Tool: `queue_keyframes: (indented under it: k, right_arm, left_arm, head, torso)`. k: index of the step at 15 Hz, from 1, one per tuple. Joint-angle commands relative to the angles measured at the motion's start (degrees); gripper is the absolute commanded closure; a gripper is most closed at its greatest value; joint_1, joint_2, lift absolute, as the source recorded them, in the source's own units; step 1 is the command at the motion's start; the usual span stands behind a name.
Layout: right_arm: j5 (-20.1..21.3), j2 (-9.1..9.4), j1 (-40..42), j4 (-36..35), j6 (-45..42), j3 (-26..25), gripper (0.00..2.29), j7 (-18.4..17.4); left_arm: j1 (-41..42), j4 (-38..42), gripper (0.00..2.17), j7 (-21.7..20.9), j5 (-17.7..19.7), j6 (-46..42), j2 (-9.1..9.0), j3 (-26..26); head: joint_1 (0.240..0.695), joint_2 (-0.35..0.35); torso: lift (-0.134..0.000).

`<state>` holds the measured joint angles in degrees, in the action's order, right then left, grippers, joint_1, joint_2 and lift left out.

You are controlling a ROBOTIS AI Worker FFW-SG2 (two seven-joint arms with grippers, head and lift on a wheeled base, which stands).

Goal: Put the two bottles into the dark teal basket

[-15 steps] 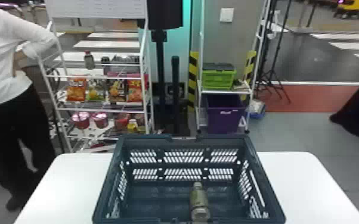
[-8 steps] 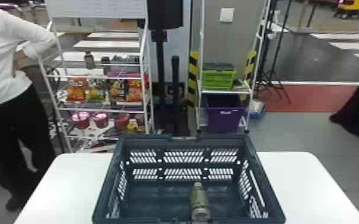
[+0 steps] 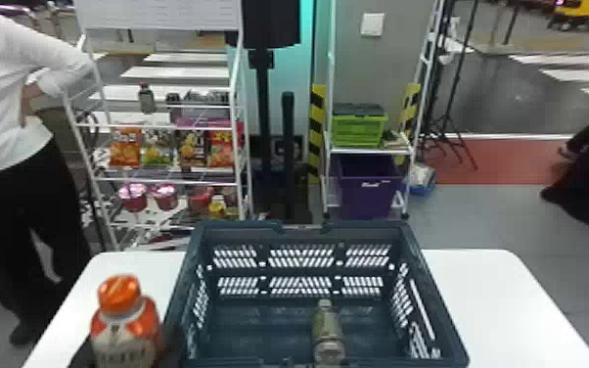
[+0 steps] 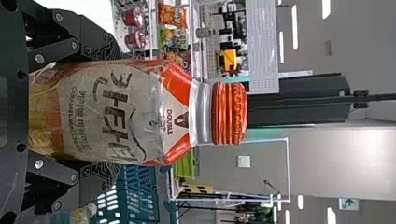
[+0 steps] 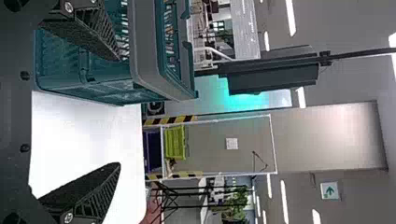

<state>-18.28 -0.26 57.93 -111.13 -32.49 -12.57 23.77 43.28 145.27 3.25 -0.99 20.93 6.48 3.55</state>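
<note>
Left end effector pinches the orange-capped plastic bottle — next, drop it in the dark teal plastic basket; right end effector is spread.

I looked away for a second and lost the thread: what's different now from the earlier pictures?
The orange-capped bottle, held by the left gripper, has come into the head view at lower left, beside the basket; whether it was gripped only just now can't be told. The basket and the lying bottle inside it haven't moved.

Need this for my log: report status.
Left hand shut on orange-capped bottle. Right hand open. Other bottle lying in basket. Left rim stands between bottles.
</note>
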Motion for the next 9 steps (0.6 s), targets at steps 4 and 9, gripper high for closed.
queue_keyframes:
  k: [4,9]
  right_arm:
    - [0.00,0.31,0.17,2.32,-0.94,-0.53,0.09,0.14]
    - [0.09,0.31,0.08,3.55,0.46,-1.85,0.09,0.93]
  left_arm:
    - [-25.00,2.21,2.15,-1.05,-1.56,37.22,2.39,10.69]
    - [-45.22,-13.44,2.15,-7.82,-2.97,46.53,-0.42,19.39]
  head:
    - [0.499,0.000]
    - [0.499,0.000]
  torso:
    - [0.000]
    - [0.000]
